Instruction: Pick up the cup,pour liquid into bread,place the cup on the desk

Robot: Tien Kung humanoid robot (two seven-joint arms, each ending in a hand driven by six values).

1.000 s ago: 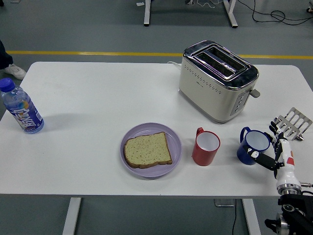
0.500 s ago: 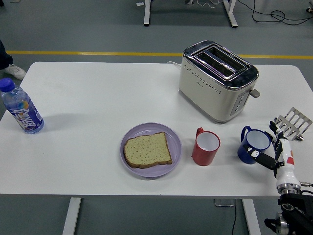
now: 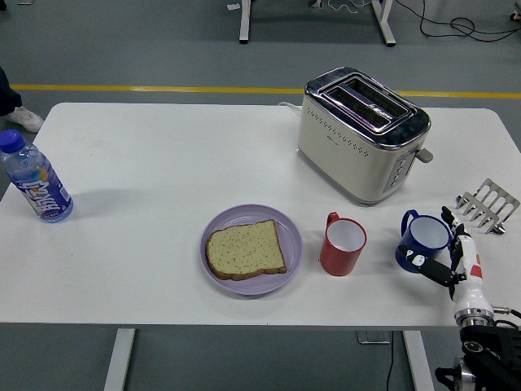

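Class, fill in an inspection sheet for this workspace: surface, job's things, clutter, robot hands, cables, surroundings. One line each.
Surface: white table, no spills seen.
Job's things: blue cup upright near the right edge; slice of bread on a purple plate.
Clutter: red cup between plate and blue cup; toaster behind them; water bottle at far left; metal rack at right edge.
Robot hands: right robot hand at the blue cup, fingers around its side, cup not lifted; left not in view.
Cables: black cable on the floor, top right.
Surroundings: grey floor, yellow line, a shoe at left.
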